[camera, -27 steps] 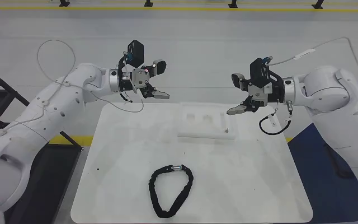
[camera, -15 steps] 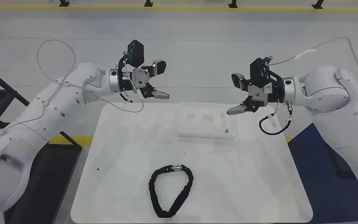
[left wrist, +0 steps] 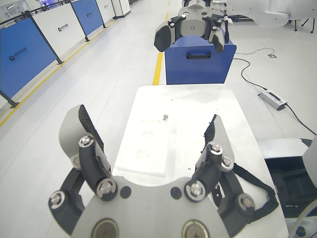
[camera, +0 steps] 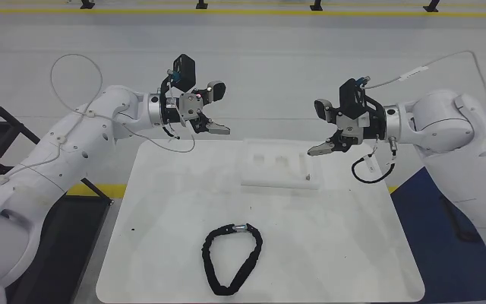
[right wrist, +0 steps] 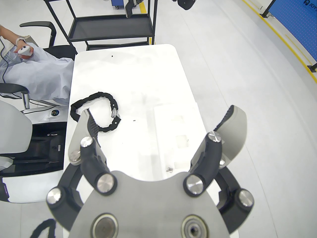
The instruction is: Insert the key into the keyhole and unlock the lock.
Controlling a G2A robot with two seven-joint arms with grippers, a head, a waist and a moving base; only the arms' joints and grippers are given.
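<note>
A black fabric-covered chain lock (camera: 231,258) lies looped near the table's front edge, its silver lock body (camera: 240,227) at the top of the loop. A small metal key (camera: 307,178) rests on the right end of a white foam tray (camera: 281,167). My left gripper (camera: 220,110) hangs open above the table's back left edge, holding nothing. My right gripper (camera: 319,129) hangs open above the back right, just beyond the key. The left wrist view has the key (left wrist: 165,117) ahead of the left gripper (left wrist: 148,117). The right wrist view has the chain lock (right wrist: 99,111), key (right wrist: 169,169) and right gripper (right wrist: 159,115).
The white table (camera: 342,243) carries only the tray and the chain. A blue cabinet (left wrist: 198,63) stands past its right end and a black shelf cart (right wrist: 111,28) past its left end.
</note>
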